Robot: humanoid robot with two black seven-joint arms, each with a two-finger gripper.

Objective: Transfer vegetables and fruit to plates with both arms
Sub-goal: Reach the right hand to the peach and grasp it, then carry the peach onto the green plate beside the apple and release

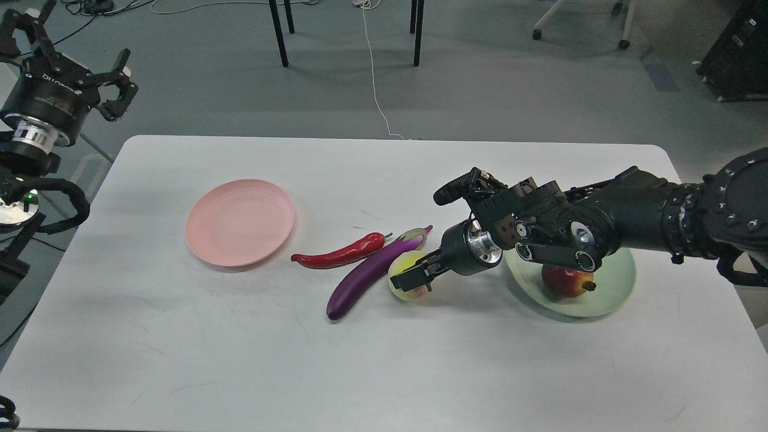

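the peach (pixel 407 276) sits on the tabletop (pixel 180 336), touching the eggplant (pixel 372 273). it looks round, smooth and likely light, so it may roll or slip; best to pinch it across its middle. the right tool (pixel 414 277) reaches low from the right, its fingers around the peach, but i cannot tell if they squeeze it. the left tool (pixel 111 81) hangs high, fingers apart.

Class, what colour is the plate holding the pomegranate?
Pale green plate, seen in the head view.
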